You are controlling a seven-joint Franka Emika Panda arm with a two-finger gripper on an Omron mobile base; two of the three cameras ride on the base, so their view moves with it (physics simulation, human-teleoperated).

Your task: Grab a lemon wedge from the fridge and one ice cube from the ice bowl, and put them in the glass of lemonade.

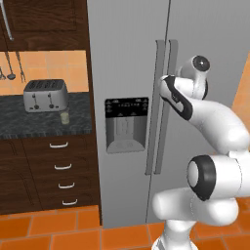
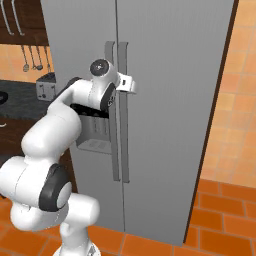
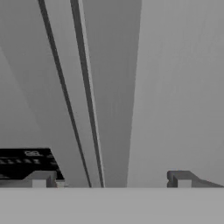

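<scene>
The fridge (image 1: pixel 132 58) is a tall grey double-door unit with both doors shut, so the lemon wedge is hidden. My gripper (image 2: pixel 132 86) is open at chest height, right in front of the two vertical handles (image 2: pixel 120 125). In the hand view the gripper (image 3: pixel 111 181) has its fingertips (image 3: pixel 41 179) spread wide either side of the handles (image 3: pixel 87 109), with nothing held. The glass of lemonade (image 1: pixel 64 117) stands on the dark counter in front of the toaster. A black rim that looks like the ice bowl (image 2: pixel 2 98) shows at the left edge. The ice cube is out of view.
A silver toaster (image 1: pixel 46 95) sits on the speckled counter (image 1: pixel 29 124) left of the fridge, above dark wooden drawers (image 1: pixel 61 168). The black dispenser panel (image 1: pixel 126 124) is on the left fridge door. Utensils (image 1: pixel 14 68) hang on the orange wall. An orange wall flanks the fridge's right side.
</scene>
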